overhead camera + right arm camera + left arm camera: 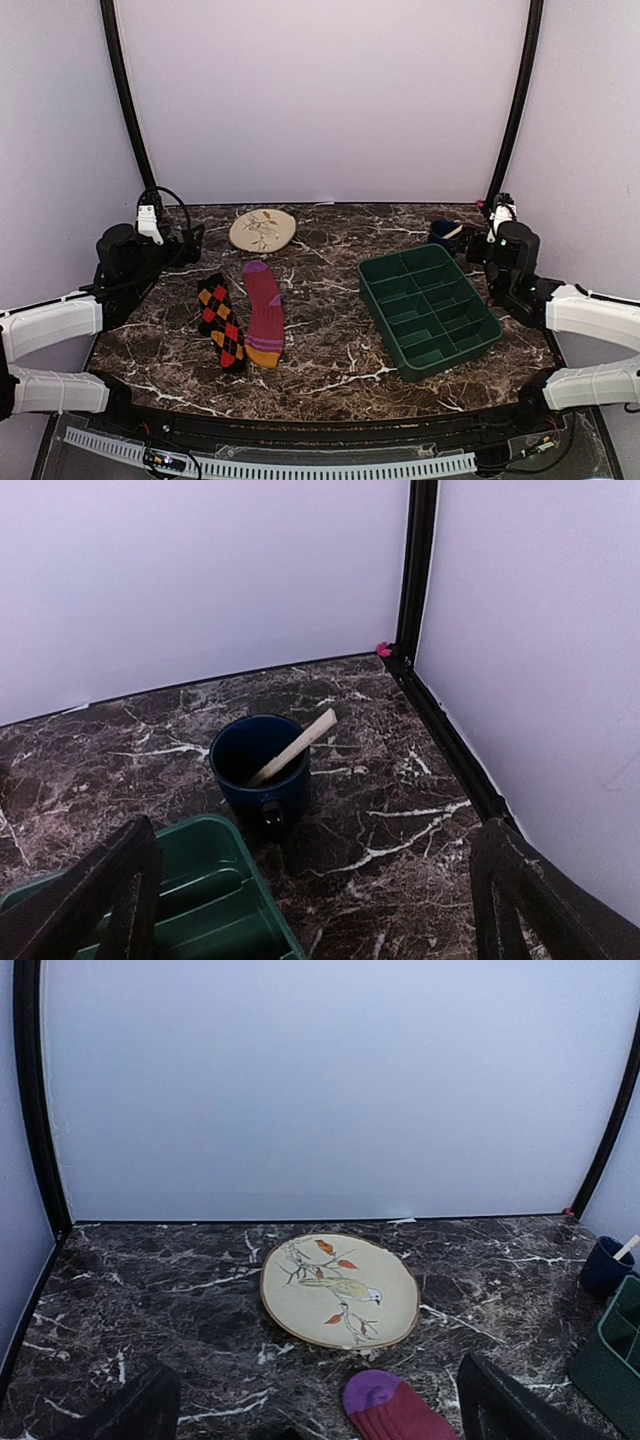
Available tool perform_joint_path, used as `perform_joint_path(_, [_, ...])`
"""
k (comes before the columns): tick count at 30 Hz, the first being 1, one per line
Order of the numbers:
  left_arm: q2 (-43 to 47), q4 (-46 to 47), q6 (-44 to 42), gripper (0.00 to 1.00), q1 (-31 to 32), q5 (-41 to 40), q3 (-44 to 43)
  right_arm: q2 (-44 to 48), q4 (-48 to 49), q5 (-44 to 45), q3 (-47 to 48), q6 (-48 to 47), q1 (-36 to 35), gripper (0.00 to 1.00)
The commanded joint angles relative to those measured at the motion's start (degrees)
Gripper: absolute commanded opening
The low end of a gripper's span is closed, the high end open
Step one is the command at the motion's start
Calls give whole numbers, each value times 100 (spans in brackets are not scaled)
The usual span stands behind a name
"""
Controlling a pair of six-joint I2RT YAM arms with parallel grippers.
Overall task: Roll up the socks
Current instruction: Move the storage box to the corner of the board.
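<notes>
Plain white walls [320,100] enclose a dark, white-veined marble table [330,350]; 2 black posts [125,95] rise at the back corners.

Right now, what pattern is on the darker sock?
The darker sock is black with red-orange diamonds; the top view shows it best.

Nothing legible anywhere. No words, brands or numbers on the plate [290,1312], magenta sock [265,315], argyle sock [220,322], green tray [430,312] or blue mug [292,788]; only a painted bird, unlettered.
</notes>
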State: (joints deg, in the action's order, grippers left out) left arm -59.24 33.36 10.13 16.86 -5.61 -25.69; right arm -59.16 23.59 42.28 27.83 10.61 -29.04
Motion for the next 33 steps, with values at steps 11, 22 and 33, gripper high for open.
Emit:
perform_joint_path(11, [-545, -712, -709, 99, 1387, -68, -851, 147, 508, -1024, 242, 141, -192, 79])
perform_joint_path(22, [-1693, -1767, -1168, 98, 2425, 343, -1994, -1237, -2283, 140, 1716, 2045, -1898, 62])
perform_joint_path(33, [-3276, -2904, -1642, 92, 2537, 1524, -3869, -2727, -4491, 644, 2971, 5364, -2352, 57])
